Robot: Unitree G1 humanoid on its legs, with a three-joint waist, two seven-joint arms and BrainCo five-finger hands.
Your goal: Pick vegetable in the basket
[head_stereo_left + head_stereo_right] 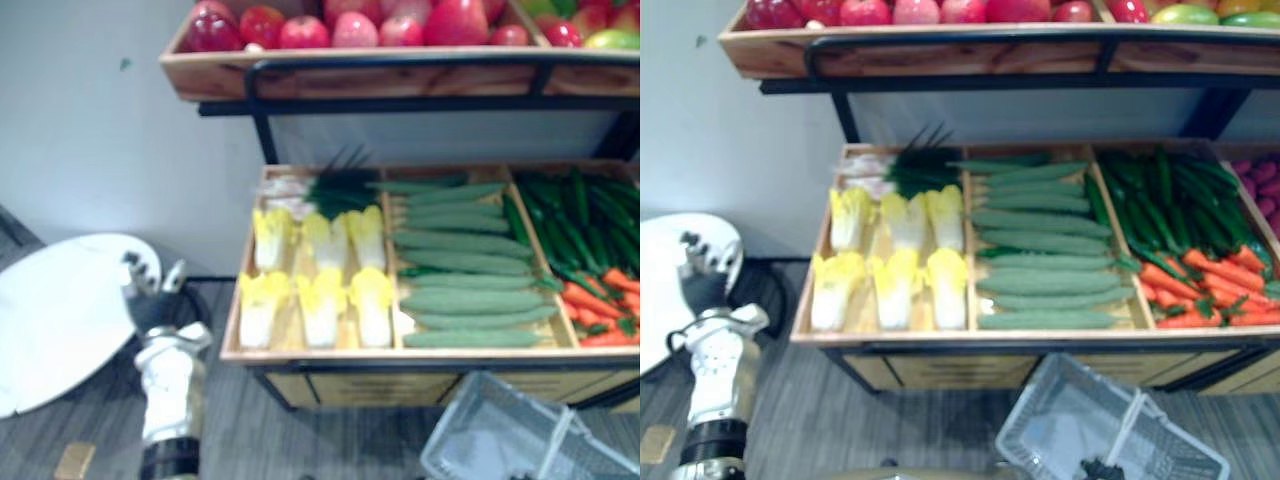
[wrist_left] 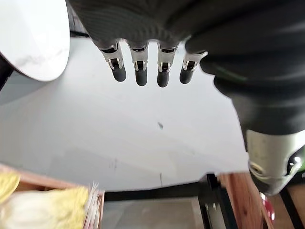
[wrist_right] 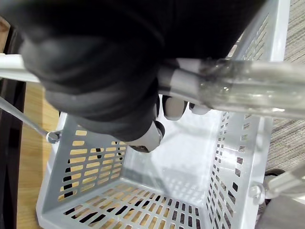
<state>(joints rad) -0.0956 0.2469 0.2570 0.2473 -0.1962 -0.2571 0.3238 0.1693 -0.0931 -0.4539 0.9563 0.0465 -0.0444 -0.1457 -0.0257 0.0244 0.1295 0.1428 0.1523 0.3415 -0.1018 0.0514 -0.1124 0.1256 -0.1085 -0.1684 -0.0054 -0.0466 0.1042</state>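
- Nearest me, my right hand (image 3: 109,71) has its fingers curled round the handle (image 3: 248,90) of the grey plastic basket (image 1: 500,430), which hangs below the front right of the wooden tray (image 1: 330,355).
- My left hand (image 1: 150,290) is raised just off the tray's left edge, fingers (image 2: 138,71) straight and apart, with a round white table (image 1: 50,310) beside it.
- In the tray I see pale yellow cabbages (image 1: 320,290) in the left compartment, cucumbers (image 1: 465,270) in the middle one and carrots (image 1: 600,300) at the right.
- Farthest, red apples (image 1: 330,28) fill the upper shelf.
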